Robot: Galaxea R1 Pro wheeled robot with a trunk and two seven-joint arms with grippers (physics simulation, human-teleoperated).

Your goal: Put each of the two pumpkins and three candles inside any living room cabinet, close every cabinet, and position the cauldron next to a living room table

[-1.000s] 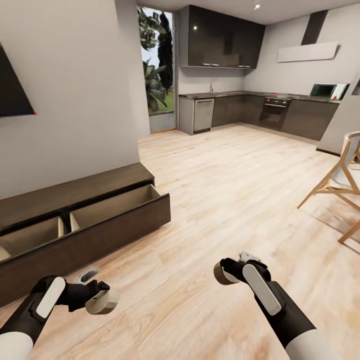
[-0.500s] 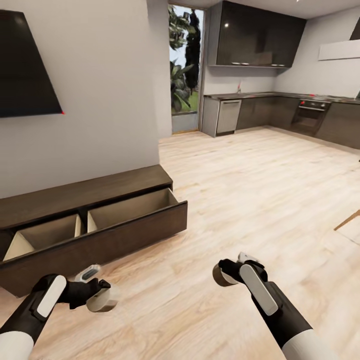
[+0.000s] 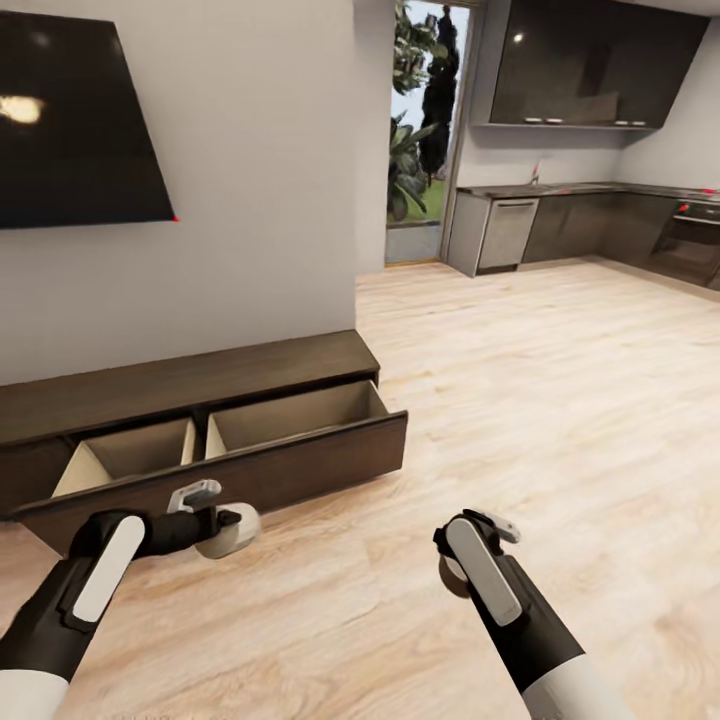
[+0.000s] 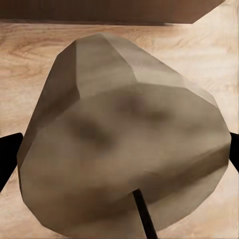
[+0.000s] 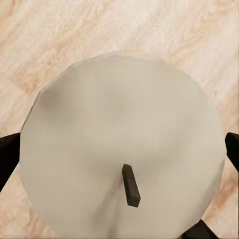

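Nearest the robot, the left gripper (image 3: 225, 525) is clamped on a candle (image 3: 230, 530), carrying it low over the wooden floor (image 3: 520, 400) just in front of the cabinet (image 3: 200, 420). In the left wrist view this candle (image 4: 124, 149) is sitting between the dark fingers (image 4: 7, 154), wick end toward the camera. The right gripper (image 3: 462, 572) is likewise clamped on a second candle (image 3: 456, 578), largely hidden behind the forearm in the head view; the right wrist view is showing its pale flat top and wick (image 5: 124, 149) over bare floorboards.

Just beyond the left gripper, the cabinet is standing against the wall with its drawer (image 3: 230, 440) pulled out, and both pale compartments are looking empty as far as can be seen. Above it a dark television (image 3: 80, 120) is hanging on the wall. Farther off, the kitchen (image 3: 590, 200) is lying across the open floor.

Judging from this, the task is looking early: two candles are in hand but not yet stowed. The third candle, both pumpkins, closing the drawer and moving the cauldron all seem to remain.
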